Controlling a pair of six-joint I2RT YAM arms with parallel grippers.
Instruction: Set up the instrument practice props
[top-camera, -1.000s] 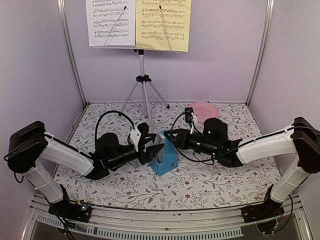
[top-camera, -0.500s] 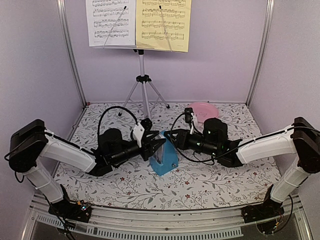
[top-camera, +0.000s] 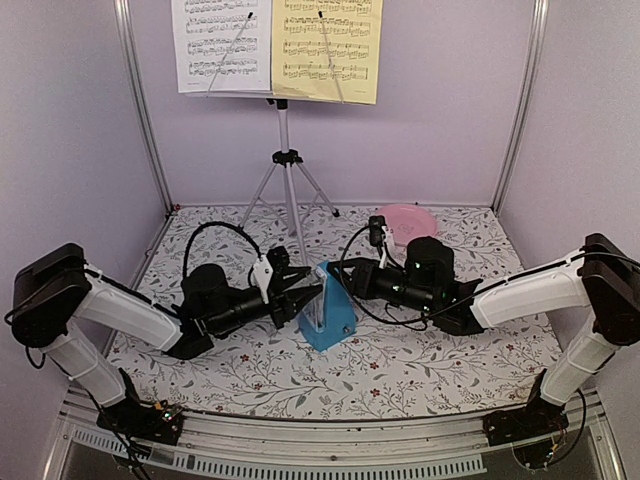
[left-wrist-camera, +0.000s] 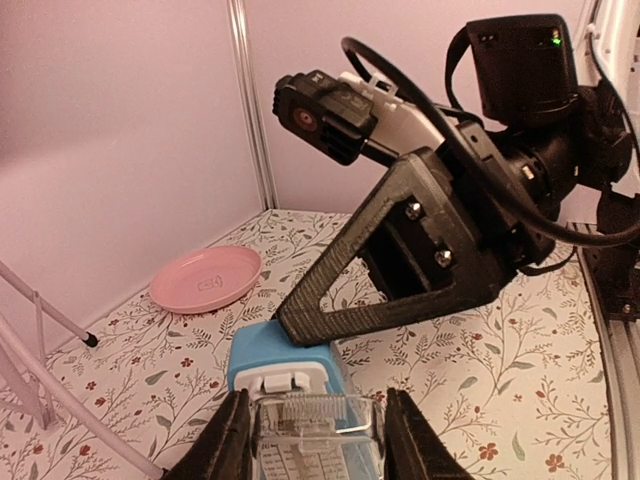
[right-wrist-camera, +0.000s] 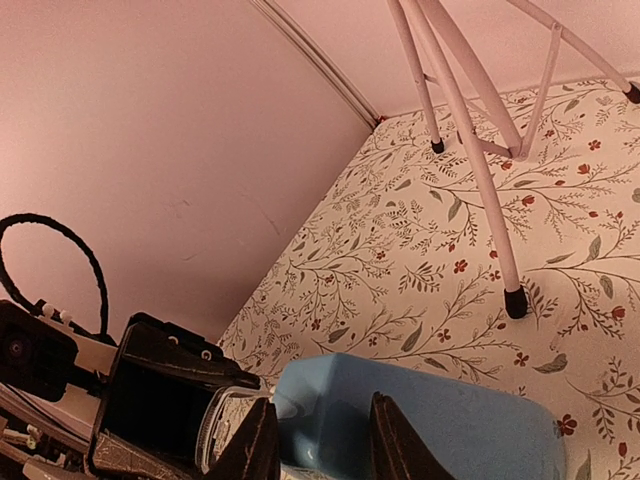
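Both arms low, forearms reaching inward, wrists near level, grippers nose to nose. Left gripper (top-camera: 306, 294): jaws narrowly parted, clamped on the clear front of the metronome (top-camera: 335, 318) between them. Right gripper (top-camera: 347, 277): jaws pinch its blue top, just beyond the left jaws.

We are losing the tops of the white sheet (top-camera: 220, 45) and yellow sheet (top-camera: 325, 50) past the upper edge of the top view. Along the bottom edge of the left wrist view the metronome (left-wrist-camera: 262, 358) and the fingertips of the left gripper (left-wrist-camera: 318, 455) are running out of frame, so we are failing to judge the grip
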